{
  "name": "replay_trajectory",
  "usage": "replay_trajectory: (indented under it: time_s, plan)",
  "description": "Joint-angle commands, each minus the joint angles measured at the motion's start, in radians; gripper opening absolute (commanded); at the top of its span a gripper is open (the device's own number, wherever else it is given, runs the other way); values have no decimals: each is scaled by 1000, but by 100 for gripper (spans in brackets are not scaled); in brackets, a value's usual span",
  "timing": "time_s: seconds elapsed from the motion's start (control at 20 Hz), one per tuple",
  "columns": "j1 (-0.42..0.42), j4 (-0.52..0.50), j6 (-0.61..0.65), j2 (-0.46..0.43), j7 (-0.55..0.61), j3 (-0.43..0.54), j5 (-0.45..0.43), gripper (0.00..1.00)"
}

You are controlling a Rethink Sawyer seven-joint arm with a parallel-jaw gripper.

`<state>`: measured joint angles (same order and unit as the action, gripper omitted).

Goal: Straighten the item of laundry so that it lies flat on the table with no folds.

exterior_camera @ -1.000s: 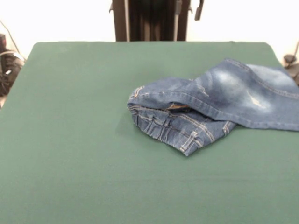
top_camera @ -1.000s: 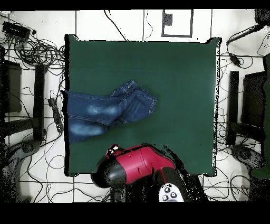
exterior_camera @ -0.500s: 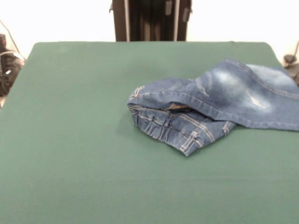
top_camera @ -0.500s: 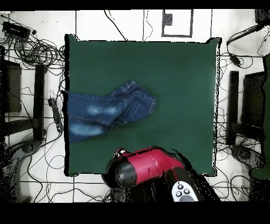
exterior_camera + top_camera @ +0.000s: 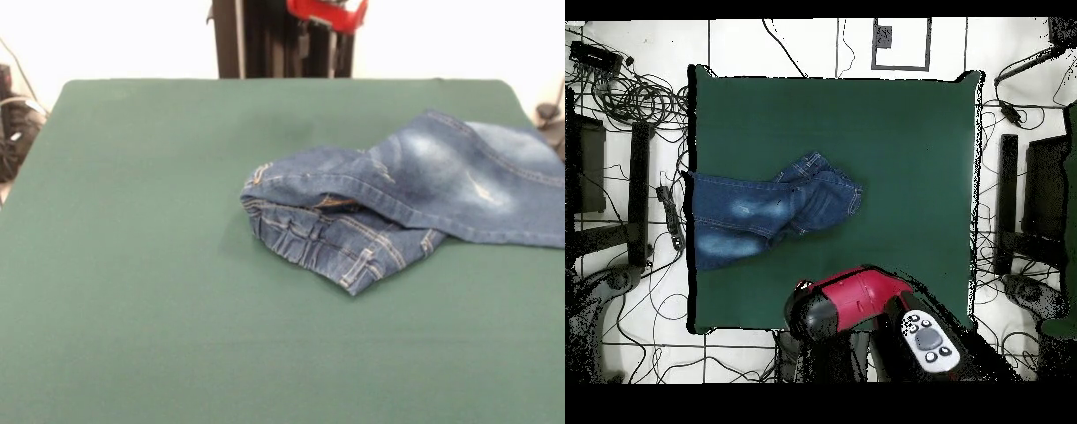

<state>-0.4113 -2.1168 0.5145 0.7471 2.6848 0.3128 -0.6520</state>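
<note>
On green table (image 5: 159, 265) — folded jeans (image 5: 406, 199), cabled floor (image 5: 625, 90)

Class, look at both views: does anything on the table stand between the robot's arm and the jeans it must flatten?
Nothing visible does. The jeans lie folded at one side of the table, with only bare green cloth between them and the arm at the table's edge. The gripper itself can be made out.

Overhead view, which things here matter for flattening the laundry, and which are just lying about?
For the job:
- jeans, folded over at the waist end, legs reaching the table's edge
- green table
- robot arm, drawn back at its base

Lying about:
- cables on the floor beside the table
- black stands at the sides
</note>
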Motion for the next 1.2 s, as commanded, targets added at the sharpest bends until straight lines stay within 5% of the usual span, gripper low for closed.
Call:
replay_trajectory:
  time_s: [0.05, 1.2]
  plan:
    - [8, 150, -30, -108, -199, 105, -82, 100]
    - [-56, 346, 270, -121, -290, 242, 21, 100]
